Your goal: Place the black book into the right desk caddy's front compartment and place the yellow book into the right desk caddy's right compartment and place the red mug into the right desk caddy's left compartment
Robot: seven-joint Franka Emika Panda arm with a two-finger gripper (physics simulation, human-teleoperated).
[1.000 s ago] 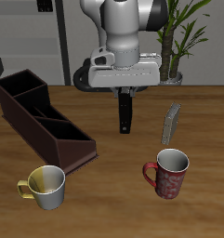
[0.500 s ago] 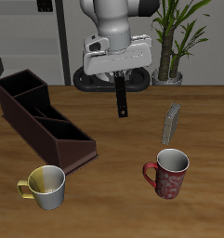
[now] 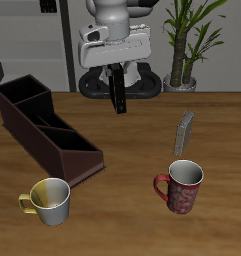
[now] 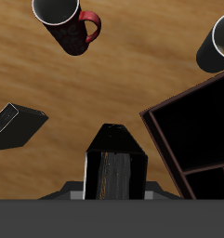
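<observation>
The gripper point(image 3: 116, 70) was closed on the black book point(image 3: 118, 92), which hung below it well above the table point(image 3: 122, 150), near the upper centre of the exterior frame. The book's long axis ran near vertical with a slight tilt, and only its upper end was clamped. In the wrist view the book point(image 4: 114, 169) projected straight out from the gripper, showing its narrow end.

The caddy point(image 3: 42, 130) lay at the left of the exterior frame, lower than the book and toward the table's front edge. Its long axis ran diagonally, from the tall end at upper left to the low end nearer the centre. The front compartment point(image 3: 44, 126), the wide section at the low end, appeared empty.

The coming move would likely require travel toward the left of the exterior frame and then descent, with the book's thin profile aligned to the front compartment.

The yellow book point(image 3: 184, 133) stood at the right of the exterior frame. The red mug point(image 3: 181, 186) stood below it, nearer the front edge. Both were well apart from the caddy.
</observation>
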